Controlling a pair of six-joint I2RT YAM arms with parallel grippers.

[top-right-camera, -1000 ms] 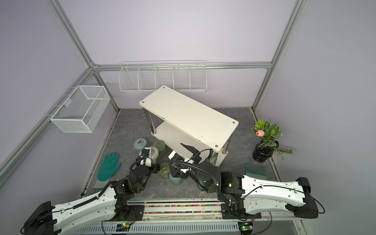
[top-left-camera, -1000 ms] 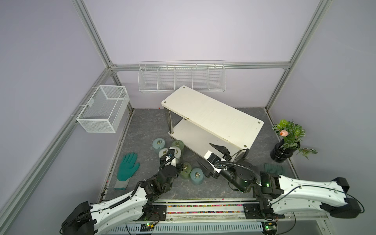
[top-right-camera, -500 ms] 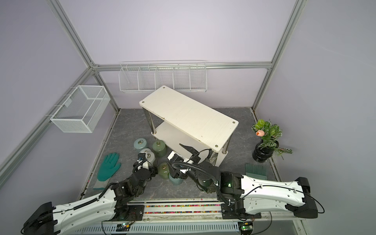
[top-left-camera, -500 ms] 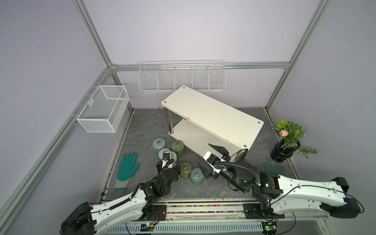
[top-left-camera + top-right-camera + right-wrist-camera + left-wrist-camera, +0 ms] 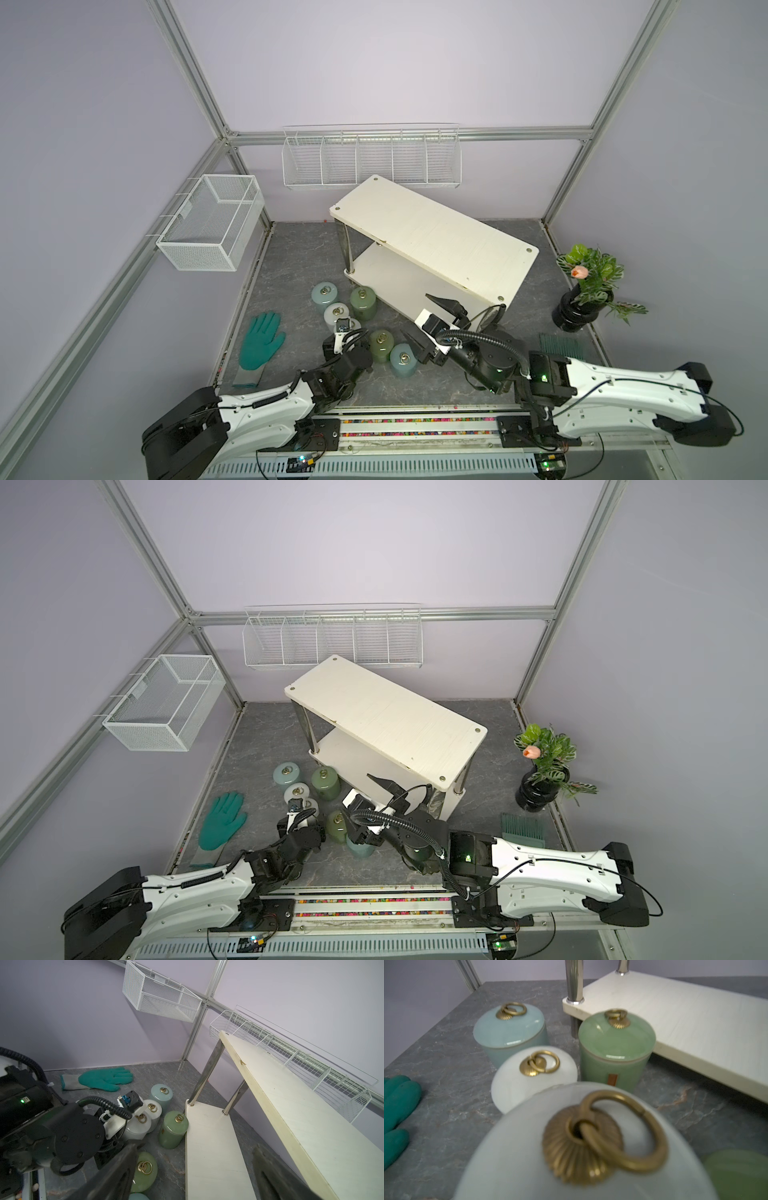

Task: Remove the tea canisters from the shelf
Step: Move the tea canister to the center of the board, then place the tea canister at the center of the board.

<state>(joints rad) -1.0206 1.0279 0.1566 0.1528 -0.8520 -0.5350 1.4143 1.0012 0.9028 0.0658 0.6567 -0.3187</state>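
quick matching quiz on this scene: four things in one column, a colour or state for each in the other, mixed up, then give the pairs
Things:
1. glove
2. vase
3. right tool
4. left tool

Colour or state:
a. open
b. black
c. shut on the grey-white canister
d. teal

Pairs: 1-d, 2-b, 3-a, 4-c

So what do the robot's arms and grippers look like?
The left arm and right arm have white shells with black joints and bases. Black corrugated cable loops run to each wrist; green lights glow on the right arm. The right gripper has pointed black fingers on a white block.
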